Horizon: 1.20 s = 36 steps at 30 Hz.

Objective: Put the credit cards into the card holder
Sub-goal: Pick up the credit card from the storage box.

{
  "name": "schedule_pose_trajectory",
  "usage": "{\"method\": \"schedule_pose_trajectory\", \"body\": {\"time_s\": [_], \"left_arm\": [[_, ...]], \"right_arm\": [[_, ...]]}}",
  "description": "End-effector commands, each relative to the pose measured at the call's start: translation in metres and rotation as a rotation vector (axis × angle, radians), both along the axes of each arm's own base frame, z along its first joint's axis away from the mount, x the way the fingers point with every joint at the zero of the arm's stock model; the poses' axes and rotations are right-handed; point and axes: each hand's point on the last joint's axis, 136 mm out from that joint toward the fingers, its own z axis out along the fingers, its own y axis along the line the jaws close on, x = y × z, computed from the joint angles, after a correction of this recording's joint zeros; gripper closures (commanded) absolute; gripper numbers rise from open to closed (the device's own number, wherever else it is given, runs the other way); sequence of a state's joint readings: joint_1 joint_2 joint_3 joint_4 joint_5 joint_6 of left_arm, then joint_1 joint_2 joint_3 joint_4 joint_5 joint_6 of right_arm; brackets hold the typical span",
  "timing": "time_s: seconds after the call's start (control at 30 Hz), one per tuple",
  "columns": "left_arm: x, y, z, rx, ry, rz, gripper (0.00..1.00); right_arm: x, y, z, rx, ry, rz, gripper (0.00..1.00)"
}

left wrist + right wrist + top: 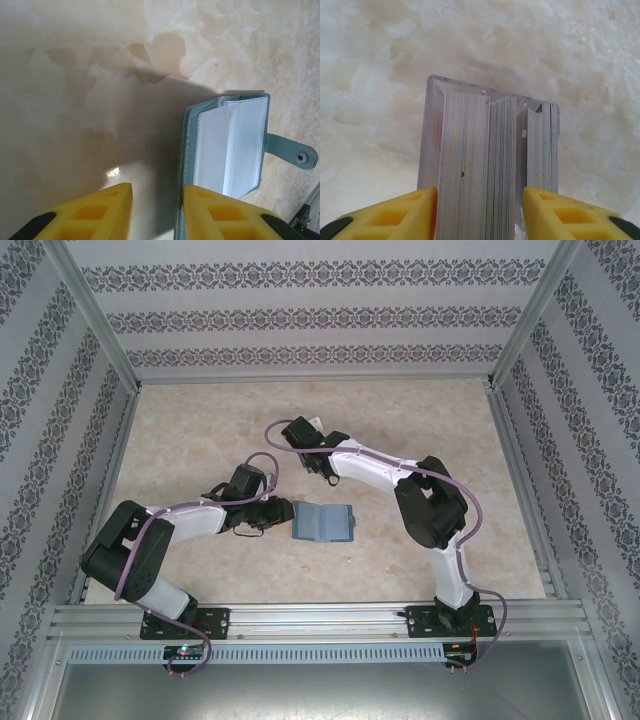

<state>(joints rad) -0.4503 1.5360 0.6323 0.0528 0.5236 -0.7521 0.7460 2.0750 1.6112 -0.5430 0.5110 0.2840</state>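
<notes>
Card holder (323, 523): open on worktop (420, 420), near edge cut off in left wrist view.
Left fingers (110, 210): apart, empty (holder at 3 o'clock).
Right fingers (555, 215): open over a clear case of cards (490, 165); its lower end is hidden.

arms: left arm (150, 540) and right arm (420, 500) with white link shells, black joint housings | cables: purple-grey, looping along each arm | bases: black plates on aluminium rail (320, 620) | fingers: yellow fingers (107, 210), recessed pockets, black backing

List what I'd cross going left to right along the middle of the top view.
Left gripper → card holder, lying open → right arm's elbow.
</notes>
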Motion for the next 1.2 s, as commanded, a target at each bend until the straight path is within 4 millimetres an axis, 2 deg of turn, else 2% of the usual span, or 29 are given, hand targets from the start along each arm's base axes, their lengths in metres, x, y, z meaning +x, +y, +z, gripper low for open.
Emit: {"method": "schedule_pose_trajectory", "body": {"time_s": [0.0, 0.13, 0.23, 0.33, 0.53, 0.67, 1.03, 1.17], "left_arm": [[-0.002, -0.001, 0.008, -0.022, -0.013, -0.002, 0.67], [-0.002, -0.003, 0.012, -0.039, -0.021, -0.004, 0.66], [-0.001, 0.0, 0.005, -0.007, -0.009, -0.003, 0.66], [-0.002, -0.007, 0.006, -0.059, 0.009, -0.008, 0.66], [-0.004, -0.009, 0.0, -0.063, 0.034, -0.011, 0.65], [-0.002, -0.005, -0.004, -0.031, 0.03, -0.003, 0.65], [-0.003, -0.012, -0.01, -0.071, 0.06, -0.007, 0.63], [-0.003, -0.01, -0.013, -0.045, 0.069, -0.012, 0.63]], "right_arm": [[0.004, -0.013, 0.02, -0.079, -0.047, -0.007, 0.54], [0.009, -0.017, 0.023, -0.139, -0.064, -0.004, 0.54], [0.01, -0.019, 0.028, -0.159, -0.076, 0.001, 0.54], [0.013, -0.02, 0.031, -0.175, -0.089, 0.001, 0.54], [0.01, -0.018, 0.023, -0.15, -0.065, 0.012, 0.55], [0.007, -0.016, 0.018, -0.138, -0.046, 0.023, 0.67], [0.004, -0.008, 0.026, -0.078, -0.046, 0.049, 0.97], [-0.004, 0.001, 0.034, 0.016, -0.025, 0.068, 1.0]]}}
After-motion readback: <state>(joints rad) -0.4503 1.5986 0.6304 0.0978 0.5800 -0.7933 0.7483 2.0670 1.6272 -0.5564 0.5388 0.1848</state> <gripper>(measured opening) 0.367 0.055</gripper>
